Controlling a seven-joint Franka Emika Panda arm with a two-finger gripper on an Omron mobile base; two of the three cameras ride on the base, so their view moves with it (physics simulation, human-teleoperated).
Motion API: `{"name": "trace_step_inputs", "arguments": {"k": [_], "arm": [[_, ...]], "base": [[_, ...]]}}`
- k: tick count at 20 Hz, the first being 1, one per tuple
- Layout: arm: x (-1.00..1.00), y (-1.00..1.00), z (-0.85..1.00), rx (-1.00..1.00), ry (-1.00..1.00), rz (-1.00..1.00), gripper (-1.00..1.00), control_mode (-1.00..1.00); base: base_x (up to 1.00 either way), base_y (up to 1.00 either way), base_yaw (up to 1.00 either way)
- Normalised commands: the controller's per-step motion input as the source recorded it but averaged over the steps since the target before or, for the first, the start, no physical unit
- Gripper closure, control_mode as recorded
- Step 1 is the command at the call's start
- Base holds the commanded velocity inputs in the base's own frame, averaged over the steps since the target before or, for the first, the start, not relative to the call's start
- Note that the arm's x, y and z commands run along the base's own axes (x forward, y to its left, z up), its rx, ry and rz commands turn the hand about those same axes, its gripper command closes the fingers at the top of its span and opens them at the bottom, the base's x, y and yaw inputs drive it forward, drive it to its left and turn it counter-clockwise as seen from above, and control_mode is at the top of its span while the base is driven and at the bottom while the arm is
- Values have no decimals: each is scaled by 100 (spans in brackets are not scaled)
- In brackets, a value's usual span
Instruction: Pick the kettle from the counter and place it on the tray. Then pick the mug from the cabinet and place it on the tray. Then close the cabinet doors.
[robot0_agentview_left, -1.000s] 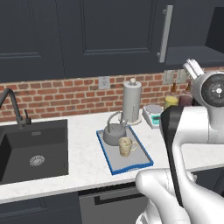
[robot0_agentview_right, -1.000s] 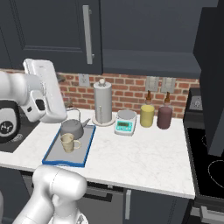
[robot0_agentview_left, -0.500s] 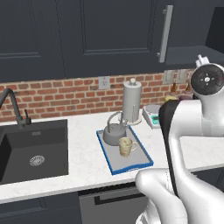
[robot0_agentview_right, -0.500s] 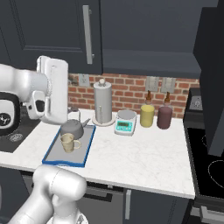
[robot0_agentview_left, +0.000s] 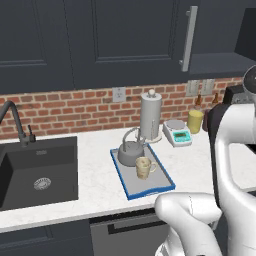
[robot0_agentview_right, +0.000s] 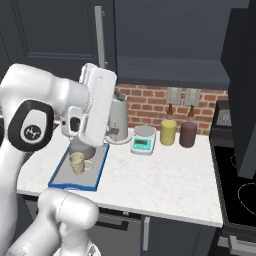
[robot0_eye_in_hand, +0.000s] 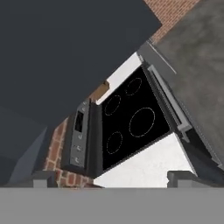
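The grey kettle and the cream mug both stand on the blue-rimmed tray on the white counter. From the right, the mug sits on the tray just below my arm's white hand link. My gripper is open, with nothing between its fingertips, and looks past a dark cabinet door down at a cooktop. The cabinet is open. Its left door is closed, while the right door stands swung out.
Behind the tray stand a tall grey cylinder, a small scale, a yellow cylinder and a maroon one. A black sink lies to the left, and a black cooktop to the right.
My arm has swung rightward across the right base view, towards the open cabinet door. Kettle, mug and tray have not moved. The gripper stays open.
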Motion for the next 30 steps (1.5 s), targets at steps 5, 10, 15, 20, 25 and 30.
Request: {"name": "trace_step_inputs", "arguments": {"k": [5, 10, 15, 20, 25, 30], "arm": [[-50, -72, -4, 0, -41, -5, -100, -100], [-46, -86, -1, 0, -33, 0, -100, -100], [-32, -68, 0, 0, -7, -3, -100, -100], [-50, -48, 0, -3, -19, -23, -100, -100], [-45, -49, 3, 0, -10, -28, -100, -100], [-26, -43, 16, 0, -2, -21, -100, -100]], "base": [[0, 0, 0], [0, 0, 0], [0, 0, 0], [0, 0, 0], [0, 0, 0], [0, 0, 0]]}}
